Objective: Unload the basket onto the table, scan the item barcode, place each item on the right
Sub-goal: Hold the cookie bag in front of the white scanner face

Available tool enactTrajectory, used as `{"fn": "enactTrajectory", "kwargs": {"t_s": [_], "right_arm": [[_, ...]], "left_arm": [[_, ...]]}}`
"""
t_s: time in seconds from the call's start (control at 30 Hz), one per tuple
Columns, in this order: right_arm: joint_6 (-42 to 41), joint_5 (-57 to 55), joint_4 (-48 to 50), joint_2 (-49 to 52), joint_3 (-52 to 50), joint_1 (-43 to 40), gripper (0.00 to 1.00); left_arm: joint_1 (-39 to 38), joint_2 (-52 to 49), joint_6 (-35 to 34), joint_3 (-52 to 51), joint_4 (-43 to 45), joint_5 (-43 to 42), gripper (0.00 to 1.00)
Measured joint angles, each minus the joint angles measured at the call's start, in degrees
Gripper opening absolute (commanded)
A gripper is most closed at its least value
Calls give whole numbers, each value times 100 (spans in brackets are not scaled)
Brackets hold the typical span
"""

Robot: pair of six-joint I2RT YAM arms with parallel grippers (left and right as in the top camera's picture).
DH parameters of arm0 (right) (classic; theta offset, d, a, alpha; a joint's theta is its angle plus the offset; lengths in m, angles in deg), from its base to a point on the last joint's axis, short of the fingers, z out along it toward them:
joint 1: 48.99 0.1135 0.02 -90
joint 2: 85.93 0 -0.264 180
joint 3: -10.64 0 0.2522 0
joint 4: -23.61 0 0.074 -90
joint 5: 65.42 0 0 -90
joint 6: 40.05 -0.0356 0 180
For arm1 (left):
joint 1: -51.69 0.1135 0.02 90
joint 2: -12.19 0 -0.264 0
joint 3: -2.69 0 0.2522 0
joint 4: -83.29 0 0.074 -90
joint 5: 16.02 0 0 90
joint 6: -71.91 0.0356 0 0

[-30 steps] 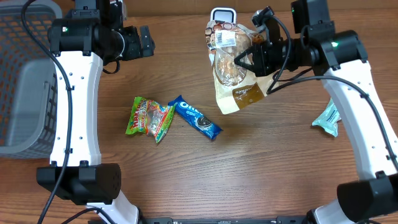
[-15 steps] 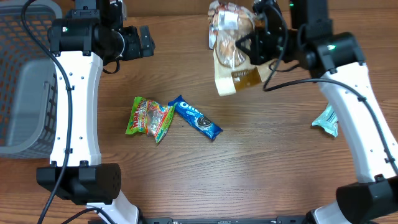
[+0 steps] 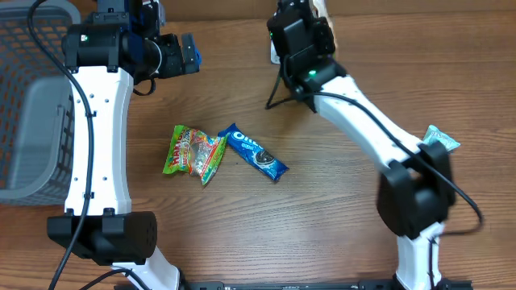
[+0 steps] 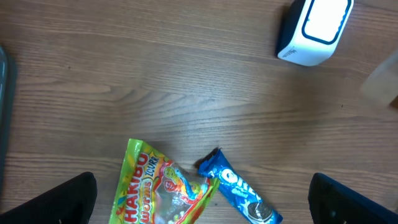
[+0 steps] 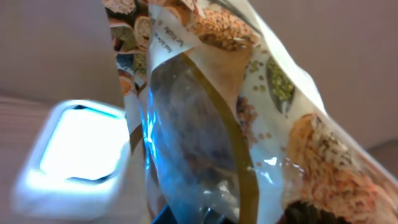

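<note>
The grain snack bag is hanging just beside the scanner, close to its glowing white window. The right gripper is pinching the bag's lower edge, jaws pressed together on it. The left gripper is hovering well to the scanner's left, spread wide and holding nothing. On the table in front of the scanner, a Haribo bag and an Oreo pack are lying touching. A grey basket is sitting far to the scanner's left and a teal packet far to its right.
</note>
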Motion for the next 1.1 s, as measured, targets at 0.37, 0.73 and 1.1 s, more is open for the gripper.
{"fn": "enactTrajectory", "kwargs": {"t_s": [0.37, 0.73, 1.1], "right_arm": [[3842, -1178, 2439, 1311, -4, -87, 4], [4693, -763, 2343, 1434, -4, -85, 4], [4747, -741, 1838, 1473, -4, -72, 4]], "left_arm": [[0, 0, 0, 0, 0, 0, 100], [0, 0, 0, 0, 0, 2, 100], [0, 0, 0, 0, 0, 2, 100]]}}
